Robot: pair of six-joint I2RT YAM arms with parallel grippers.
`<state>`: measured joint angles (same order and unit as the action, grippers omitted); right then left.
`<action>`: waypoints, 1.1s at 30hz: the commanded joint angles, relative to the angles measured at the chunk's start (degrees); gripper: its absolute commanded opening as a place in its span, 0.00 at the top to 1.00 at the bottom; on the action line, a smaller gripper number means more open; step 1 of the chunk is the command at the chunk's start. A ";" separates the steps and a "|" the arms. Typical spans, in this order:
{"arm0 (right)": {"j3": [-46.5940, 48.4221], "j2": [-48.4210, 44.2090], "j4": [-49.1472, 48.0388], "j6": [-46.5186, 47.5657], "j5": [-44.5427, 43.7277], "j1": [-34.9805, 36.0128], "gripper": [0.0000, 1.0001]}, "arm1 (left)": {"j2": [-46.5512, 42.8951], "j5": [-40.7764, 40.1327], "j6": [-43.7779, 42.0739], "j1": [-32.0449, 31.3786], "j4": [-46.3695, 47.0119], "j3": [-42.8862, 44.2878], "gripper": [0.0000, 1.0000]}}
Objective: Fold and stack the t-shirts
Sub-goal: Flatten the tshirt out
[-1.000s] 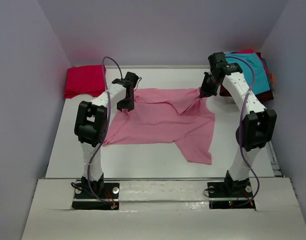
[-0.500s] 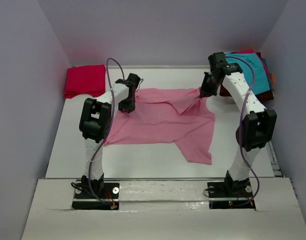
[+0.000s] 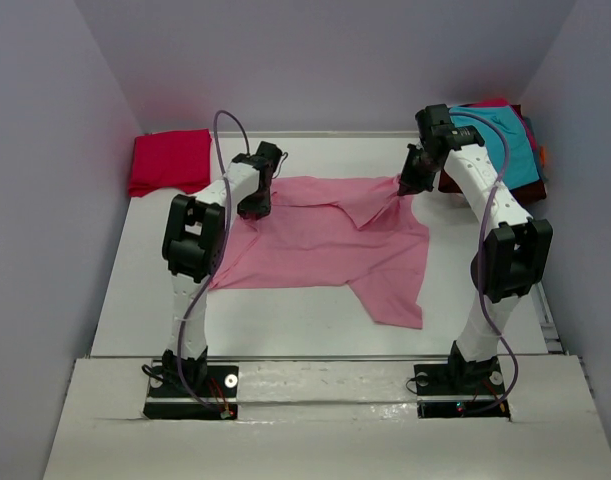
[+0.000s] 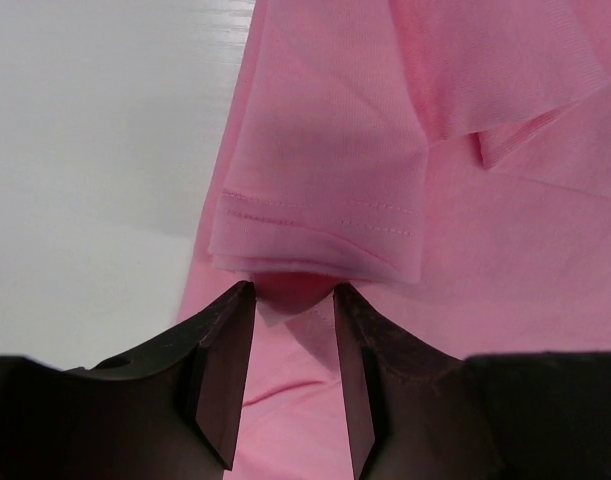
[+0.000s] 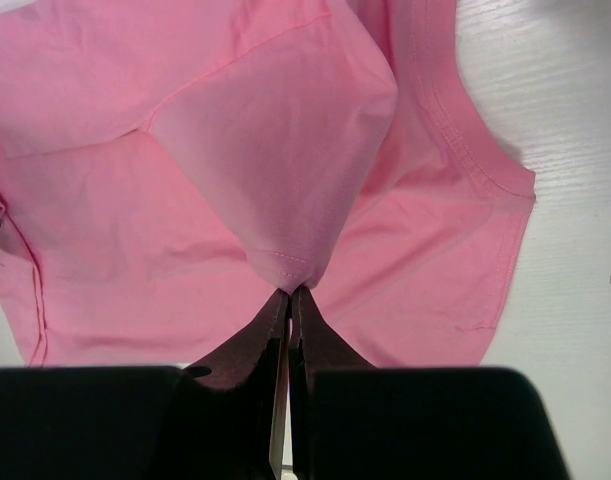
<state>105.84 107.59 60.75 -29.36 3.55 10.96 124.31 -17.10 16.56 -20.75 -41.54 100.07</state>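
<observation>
White table (image 3: pixel 285 320), lilac walls (image 3: pixel 325 60), pink tee (image 3: pixel 325 240)

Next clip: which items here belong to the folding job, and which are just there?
Job: pink t-shirt, pinched by the right gripper; left gripper, part open at its bottom hem; folded red t-shirt; teal and maroon t-shirt pile.
Just there: table; purple cable on the left arm.
</observation>
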 commanded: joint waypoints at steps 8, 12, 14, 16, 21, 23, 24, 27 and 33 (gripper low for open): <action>-0.72 -2.12 -2.30 0.71 0.14 0.29 0.93 | 1.11 -1.79 -0.47 0.19 -0.91 1.45 0.52; -0.99 -2.21 -2.30 0.62 0.23 0.29 0.93 | 0.41 -2.32 -0.30 0.19 -0.56 0.92 0.61; -1.16 -2.38 -2.48 0.54 0.32 0.29 0.93 | 0.23 -2.58 -0.30 0.19 -0.56 0.65 0.69; -1.08 -2.38 -2.48 0.45 0.32 0.29 0.93 | -0.03 -2.58 -0.21 0.19 -0.47 0.56 0.74; -1.08 -2.56 -2.30 0.54 0.05 0.29 0.93 | -0.82 -2.67 0.14 0.19 -0.30 0.56 0.90; -0.90 -2.65 -2.13 0.54 -0.21 0.29 0.93 | -1.87 -2.67 0.41 0.19 -0.12 0.47 0.94; -0.64 -2.65 -2.04 0.54 -0.21 0.29 0.93 | -2.31 -2.67 0.58 0.19 -0.12 0.65 0.94; 0.15 -2.48 -1.69 0.62 -0.56 0.29 0.93 | -4.25 -2.76 1.02 0.19 -0.47 1.26 0.94; 2.43 -2.39 -1.16 0.62 -1.62 0.29 0.93 | -8.82 -3.02 1.29 1.24 -1.35 3.28 0.94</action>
<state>105.12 107.59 60.03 -29.36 3.36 10.96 123.87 -18.24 17.08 -20.49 -41.65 100.29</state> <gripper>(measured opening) 0.075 0.077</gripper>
